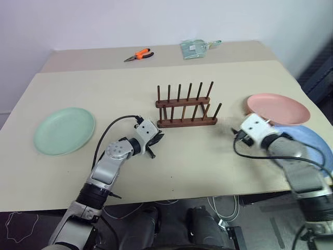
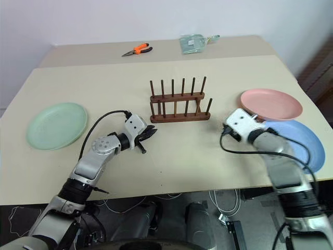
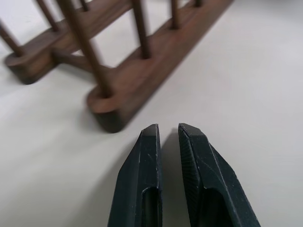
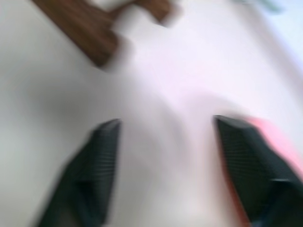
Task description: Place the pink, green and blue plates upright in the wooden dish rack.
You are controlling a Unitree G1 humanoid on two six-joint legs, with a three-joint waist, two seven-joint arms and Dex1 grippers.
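Wooden dish rack point(image 1: 186, 107) stands mid-table, slots unfilled, bare table point(image 1: 187, 156) on all its sides. Left gripper point(image 3: 168, 135), nearly shut, sits just off the rack's near-left end. Right gripper point(image 4: 163, 125), spread wide, is beside the pink plate point(image 1: 278, 109) near the right edge, which overlaps the blue plate point(image 1: 314, 143). Green plate point(image 1: 64, 130) lies near the left edge. Pliers point(image 1: 139, 54) and packet point(image 1: 194, 48) line the far edge.

No readable text, labels, brands or numbers anywhere; the packet point(image 1: 194, 49) at the worktop's point(image 1: 208, 161) far edge has print too small to read.
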